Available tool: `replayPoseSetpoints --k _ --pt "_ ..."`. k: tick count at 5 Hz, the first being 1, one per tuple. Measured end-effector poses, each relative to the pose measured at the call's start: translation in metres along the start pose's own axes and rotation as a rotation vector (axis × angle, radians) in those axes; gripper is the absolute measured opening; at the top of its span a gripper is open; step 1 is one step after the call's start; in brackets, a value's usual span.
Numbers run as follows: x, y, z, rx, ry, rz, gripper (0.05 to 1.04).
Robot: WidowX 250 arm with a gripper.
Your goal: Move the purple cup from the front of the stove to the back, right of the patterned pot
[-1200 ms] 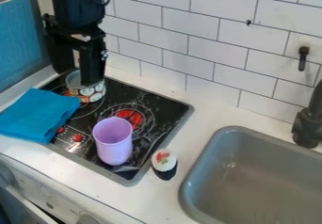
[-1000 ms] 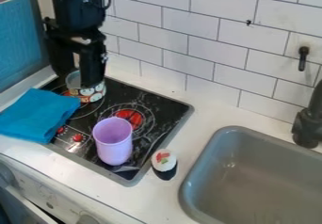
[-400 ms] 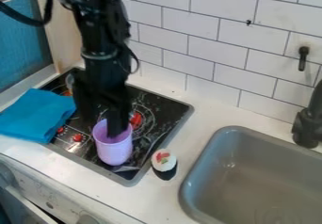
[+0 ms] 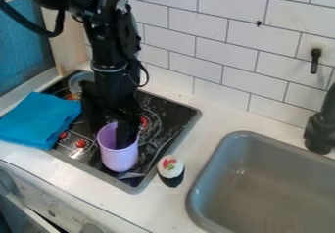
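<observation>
This is a kitchen, small enough in its fittings to look like a play one. A black stovetop (image 4: pixel 169 110) with red burner markings is set into a pale counter (image 4: pixel 212 117), and a grey sink (image 4: pixel 275 178) sits to its right in the view, with a dark faucet (image 4: pixel 319 131) at the rim. White rectangular tiles (image 4: pixel 216 46) with dark joints line the wall behind, where a dark hook (image 4: pixel 315 60) is fixed. Below the counter's front edge, a white panel (image 4: pixel 39 193) carries round knobs (image 4: pixel 91 228), much like an oven's
</observation>
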State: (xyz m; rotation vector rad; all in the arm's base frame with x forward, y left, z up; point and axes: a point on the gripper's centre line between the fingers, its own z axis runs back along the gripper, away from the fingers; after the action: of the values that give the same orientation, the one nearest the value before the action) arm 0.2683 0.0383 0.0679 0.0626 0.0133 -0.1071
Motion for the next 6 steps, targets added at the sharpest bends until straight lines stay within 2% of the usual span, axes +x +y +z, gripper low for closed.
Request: replayPoseSetpoints --k 2,3,4,5,6 --pt "-0.003 0.008 -0.020 -0.038 0.011 0.057 1.000" --pt "-0.003 0.010 -0.024 -0.083 -0.021 0.063 0.964" --pt "-0.007 0.008 -0.027 -0.096 -0.019 0.052 0.686" --pt "-0.010 0.007 -0.026 -0.117 -0.034 0.040 0.364" --pt "-0.012 0.010 -0.017 -0.129 -0.076 0.017 0.171"
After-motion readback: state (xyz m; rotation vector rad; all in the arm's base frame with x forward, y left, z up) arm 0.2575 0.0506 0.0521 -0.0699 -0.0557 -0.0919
